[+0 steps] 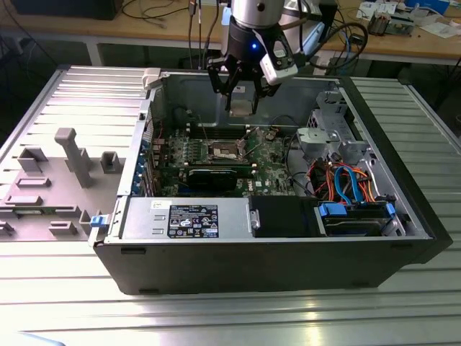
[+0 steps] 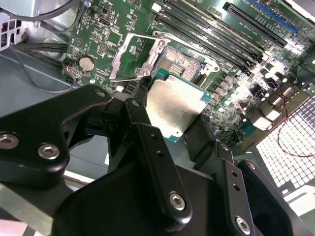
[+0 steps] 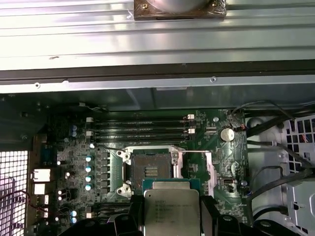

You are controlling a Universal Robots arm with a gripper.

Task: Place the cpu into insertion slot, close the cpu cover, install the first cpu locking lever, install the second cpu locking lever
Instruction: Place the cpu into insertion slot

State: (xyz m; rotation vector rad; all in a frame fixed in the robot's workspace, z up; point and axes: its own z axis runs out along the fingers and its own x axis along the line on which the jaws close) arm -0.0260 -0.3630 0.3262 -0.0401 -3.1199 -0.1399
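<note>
Silver-grey top and green edge of the cpu (image 2: 174, 105). Black gripper (image 1: 241, 100), with a blue light (image 1: 252, 47) glowing on the wrist above it. Green motherboard (image 3: 206, 147). The insertion slot (image 3: 151, 169) is dark at the centre and framed in shiny steel. Black memory slots (image 3: 140, 130) with white end latches. Orange, blue and red cables (image 1: 351, 180). Black computer case (image 1: 252, 267) on a ribbed silver-grey table (image 1: 216, 317).

I look down on the whole computer case (image 1: 252, 267) in the exterior view, from farther off, while both wrist views share the insertion slot (image 3: 151, 171) (image 2: 184, 61) close up.
</note>
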